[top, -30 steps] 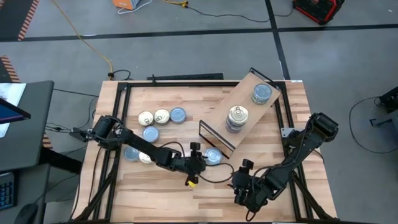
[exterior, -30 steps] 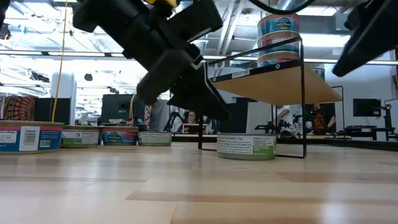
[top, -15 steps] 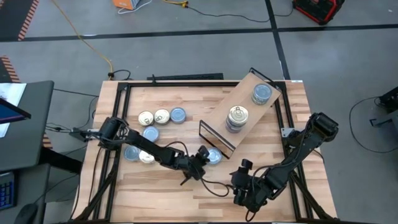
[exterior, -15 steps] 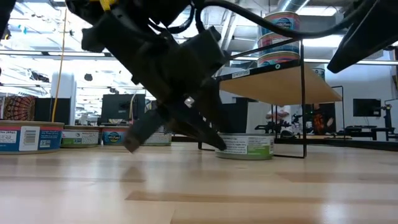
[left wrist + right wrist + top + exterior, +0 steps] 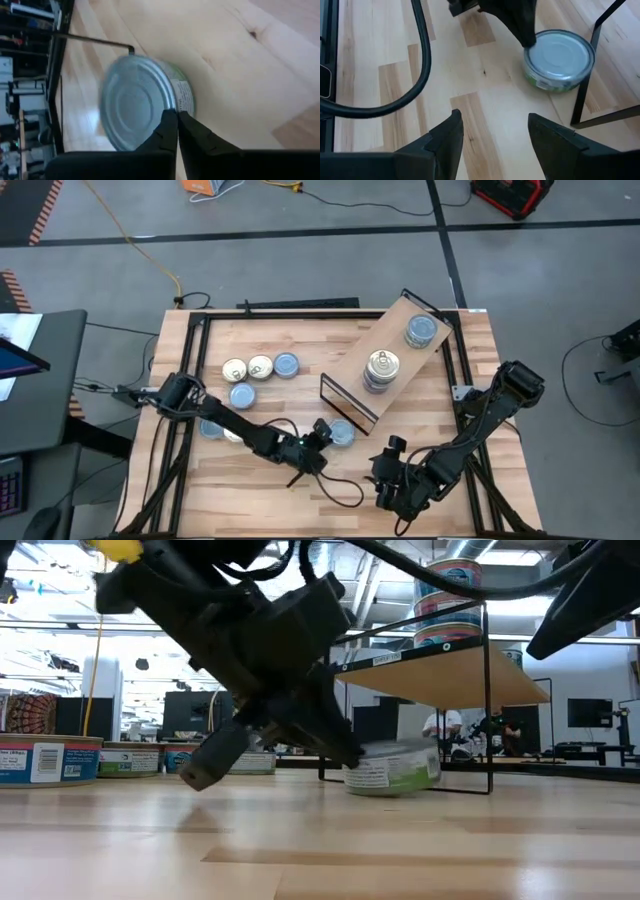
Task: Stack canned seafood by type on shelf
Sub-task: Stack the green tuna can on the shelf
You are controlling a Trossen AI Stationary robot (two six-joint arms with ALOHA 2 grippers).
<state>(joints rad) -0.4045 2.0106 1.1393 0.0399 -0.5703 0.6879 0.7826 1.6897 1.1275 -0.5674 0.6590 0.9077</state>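
Observation:
A tin with a light blue lid and a green label (image 5: 342, 434) lies on the table beside the black frame leg of the shelf (image 5: 400, 345). My left gripper (image 5: 322, 430) is shut, its tips at that tin's rim. On the shelf board stand a stack topped by a gold lid (image 5: 382, 368) and a stack topped by a blue lid (image 5: 421, 331). Several more tins (image 5: 260, 366) sit on the table at the left. My right gripper (image 5: 492, 135) hangs open near the front edge, with nothing between its fingers. My left gripper touches the tin's upper rim (image 5: 169, 102) with its shut fingertips (image 5: 527, 37), on the side that faces the table's left. The fingers slant down from the table's left and near side. In the low view the tin (image 5: 392, 768) looks blurred and slightly tipped on the table.
The shelf's thin black frame (image 5: 345, 398) stands just behind the tin. A black cable (image 5: 422, 60) from the left arm loops over the table between the two grippers. Bare wood lies toward the near edge (image 5: 250, 495).
My left gripper has sunk toward the table, rolled about its own axis and shut, ending with its tips at the rim of the blue-lidded tin by the shelf. That tin, flat before, now looks slightly tipped in the low view.

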